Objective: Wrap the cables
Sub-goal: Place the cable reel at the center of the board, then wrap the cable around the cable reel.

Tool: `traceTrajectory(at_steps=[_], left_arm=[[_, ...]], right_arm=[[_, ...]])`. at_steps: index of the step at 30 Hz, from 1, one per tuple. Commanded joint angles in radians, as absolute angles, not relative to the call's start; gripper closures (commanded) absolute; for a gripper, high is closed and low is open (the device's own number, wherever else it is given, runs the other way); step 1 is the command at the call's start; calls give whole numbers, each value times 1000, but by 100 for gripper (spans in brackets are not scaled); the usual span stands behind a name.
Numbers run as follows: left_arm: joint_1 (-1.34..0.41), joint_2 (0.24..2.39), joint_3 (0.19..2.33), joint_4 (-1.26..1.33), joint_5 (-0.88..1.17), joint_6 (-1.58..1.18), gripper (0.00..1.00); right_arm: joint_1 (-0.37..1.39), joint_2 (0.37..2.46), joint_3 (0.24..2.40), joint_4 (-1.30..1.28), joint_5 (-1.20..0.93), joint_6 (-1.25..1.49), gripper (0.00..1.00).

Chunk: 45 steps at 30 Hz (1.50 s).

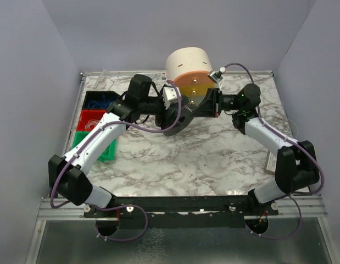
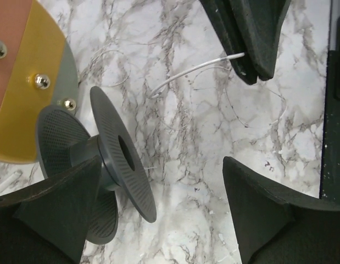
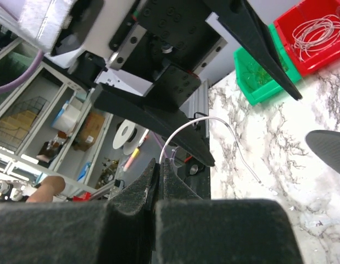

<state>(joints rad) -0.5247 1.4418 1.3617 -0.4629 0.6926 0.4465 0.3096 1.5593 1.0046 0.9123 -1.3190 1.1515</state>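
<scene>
Cable [image 2: 197, 69]: hair-thin, pale, and I judge it light, springy and slippery. Your right gripper [image 3: 159, 165] has its jaws clenched on one end, and the free end curves over the desk [image 2: 186, 220] near the grey spool [image 2: 112, 159]. Left gripper [image 2: 161, 162] jaws are spread wide, holding nothing. Pinch close to the tip and firmly, or it probably slides out.
</scene>
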Motion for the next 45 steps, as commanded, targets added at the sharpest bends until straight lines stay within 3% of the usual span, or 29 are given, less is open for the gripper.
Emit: traceTrajectory(at_steps=[1,9,20,28,32,36,40,42,45], left_arm=[[-515,1406,1392,-526,871,521,10],[-515,1435,1447,-558,1010,525,16],[-515,1456,1457,-581,1046,546,42],[-515,1453,1430,-586,1048,557,43],[-516,1464,1437,-588,1064,550,50],[-517,1470,1445,-591,1063,540,100],[-517,1468,1442,-592,1058,531,100],[-517,1463,1438,-605,1048,538,100],[-517,1454,1432,-640,1043,562,100]], right_arm=[[337,1436,987,687,-1340,940,100],[377,1415,962,660,-1323,906,99],[423,1439,965,672,-1323,916,100],[424,1436,982,673,-1336,916,99],[424,1449,990,670,-1338,911,100],[423,1453,997,664,-1341,903,100],[422,1466,1034,619,-1370,846,99],[421,1476,1106,483,-1403,726,99],[422,1501,1350,-260,-1277,137,100]])
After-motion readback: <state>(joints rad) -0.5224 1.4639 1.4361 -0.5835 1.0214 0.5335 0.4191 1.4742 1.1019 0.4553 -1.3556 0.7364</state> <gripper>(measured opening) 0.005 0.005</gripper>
